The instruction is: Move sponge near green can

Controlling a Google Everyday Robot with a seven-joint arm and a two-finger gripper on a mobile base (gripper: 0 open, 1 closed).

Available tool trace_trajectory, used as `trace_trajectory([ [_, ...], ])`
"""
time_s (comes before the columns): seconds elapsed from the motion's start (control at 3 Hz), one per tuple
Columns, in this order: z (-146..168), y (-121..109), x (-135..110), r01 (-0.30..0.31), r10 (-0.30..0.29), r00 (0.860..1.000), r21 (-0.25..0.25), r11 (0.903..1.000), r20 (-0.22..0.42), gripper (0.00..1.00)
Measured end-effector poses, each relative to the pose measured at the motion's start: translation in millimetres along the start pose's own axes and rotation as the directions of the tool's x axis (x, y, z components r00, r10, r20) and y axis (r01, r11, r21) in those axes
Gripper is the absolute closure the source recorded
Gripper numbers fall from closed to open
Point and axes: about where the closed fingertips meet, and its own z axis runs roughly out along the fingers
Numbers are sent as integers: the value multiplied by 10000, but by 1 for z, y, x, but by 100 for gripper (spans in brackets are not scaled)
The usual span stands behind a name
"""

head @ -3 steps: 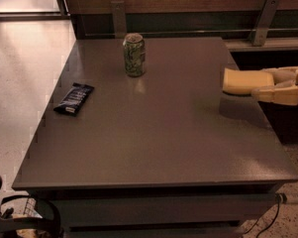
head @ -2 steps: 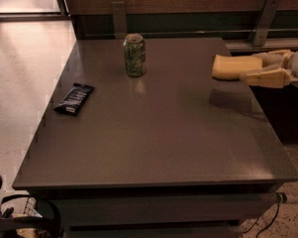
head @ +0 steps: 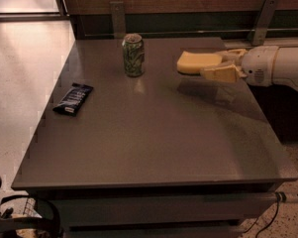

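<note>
While the gripper [head: 215, 65] clamps the sponge [head: 198, 62] above the table [head: 153, 143], the green can [head: 133, 56] shows illegible print.

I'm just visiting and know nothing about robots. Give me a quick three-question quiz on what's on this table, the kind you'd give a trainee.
1. True or false: the sponge lies flat on the table.
2. Which thing stands upright near the table's far edge? A the green can; B the sponge; C the dark-blue wrapper.
3. Fill in: the gripper, reaching in from the picture's right, is shut on the ____.

Key
1. False: the gripper holds it above the table, and its shadow falls underneath.
2. A: the wrapper lies flat near the picture's left edge of the table.
3. sponge
</note>
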Motion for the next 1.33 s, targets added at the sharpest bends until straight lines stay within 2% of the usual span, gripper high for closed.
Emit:
trace_trajectory([
  [0.33, 33, -1, -3, 102, -103, 9998, 14, 9999, 141, 100],
  [1.0, 84, -9, -12, 803, -803, 9966, -12, 9968, -187, 97],
  [1.33, 83, -8, -12, 770, -771, 9969, -41, 9970, -159, 75],
])
